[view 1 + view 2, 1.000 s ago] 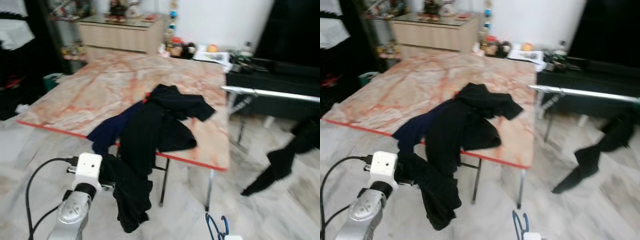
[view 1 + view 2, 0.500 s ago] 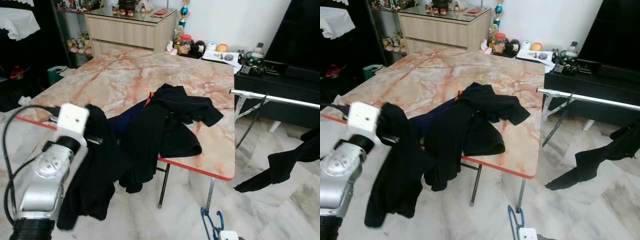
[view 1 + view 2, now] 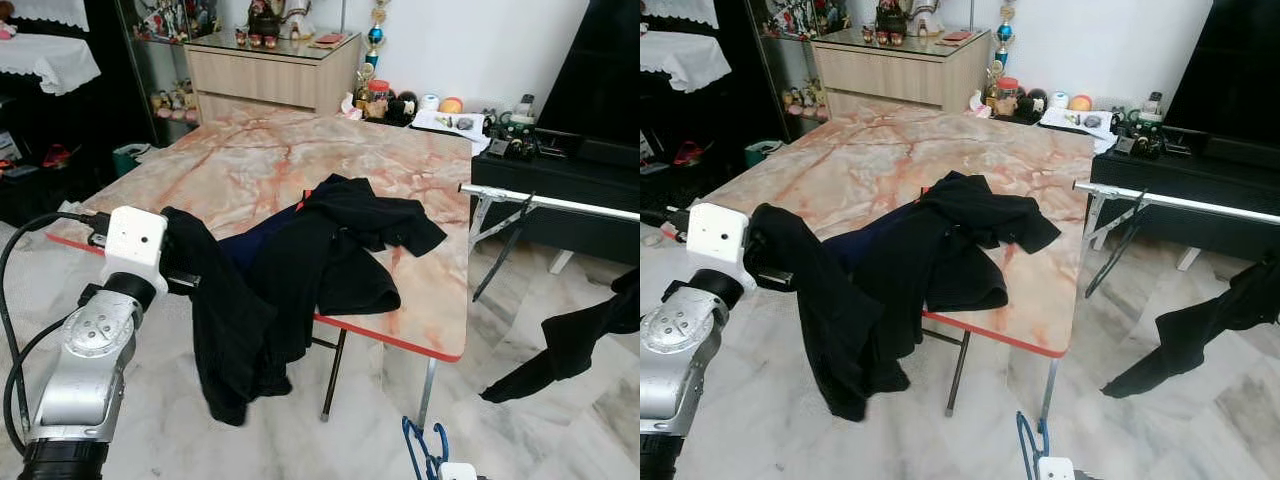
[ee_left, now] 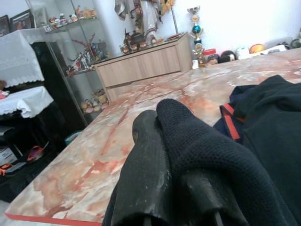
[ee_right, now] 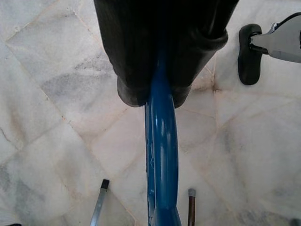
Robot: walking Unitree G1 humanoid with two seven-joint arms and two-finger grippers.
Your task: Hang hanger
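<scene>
Head cameras first: left claw raised beside the near corner of the marble table, clamped on a black garment that drapes down off it toward the floor. Rest of the dark clothes pile sits heaped on the near half of the table, partly spilling over the red edge. Off on the right side, a metal clothes rail with another dark garment already dangling from it. Down at the bottom edge, a blue hanger poking up from the right arm. Left wrist camera: claw fingers pinched together on the knit black fabric, table and a wooden sideboard stretching out beyond. Right wrist camera: right claw squeezed tight around the blue hanger, pointing down at the marble floor. So, progress-wise: garment picked up, hanger in hand, nothing threaded yet by the look of it. Still left, probably: getting the garment onto the hanger, then over to the rail and hooking it on. Early days.
</scene>
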